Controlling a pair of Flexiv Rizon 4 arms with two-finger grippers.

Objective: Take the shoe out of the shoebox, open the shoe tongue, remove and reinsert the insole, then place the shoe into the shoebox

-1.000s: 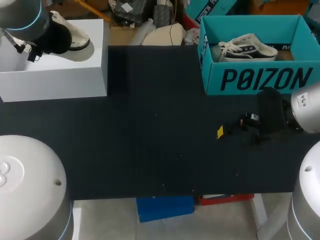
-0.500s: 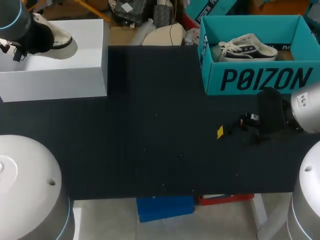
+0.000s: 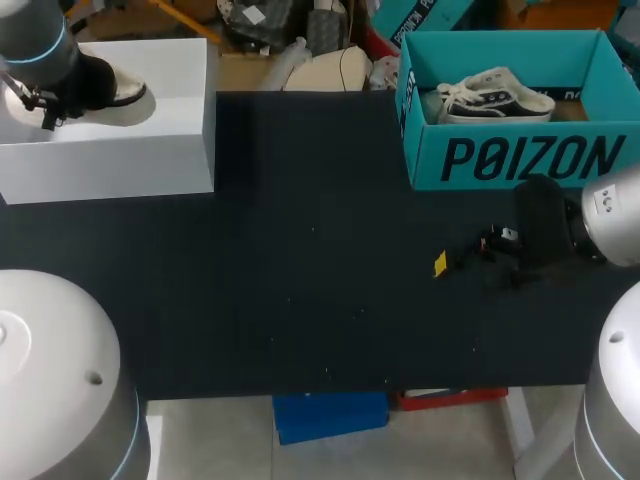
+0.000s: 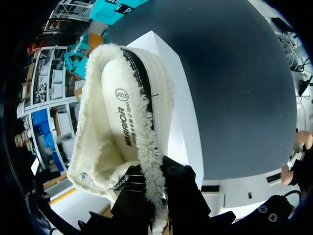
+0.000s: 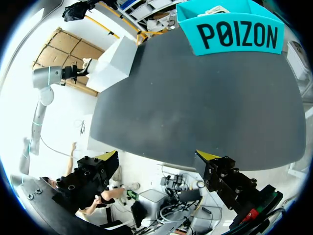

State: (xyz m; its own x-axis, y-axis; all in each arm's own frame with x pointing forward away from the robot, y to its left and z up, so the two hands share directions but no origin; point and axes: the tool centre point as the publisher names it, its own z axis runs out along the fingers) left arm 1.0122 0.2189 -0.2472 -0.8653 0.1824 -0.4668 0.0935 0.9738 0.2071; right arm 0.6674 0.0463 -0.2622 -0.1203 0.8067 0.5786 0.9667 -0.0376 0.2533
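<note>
Clamping the fleecy collar of the cream shoe [image 4: 122,127], left gripper [image 4: 152,170] over the white box [image 4: 185,115]; right gripper [image 5: 157,156] spread open.

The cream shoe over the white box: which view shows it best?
The left wrist view: the cream shoe fills it, fleecy lining plain. The head view shows only part of it; the right wrist view, a speck.

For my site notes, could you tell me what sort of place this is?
Probably a robot lab bench: black table, teal shoebox, and the left gripper holding a cream shoe.
</note>
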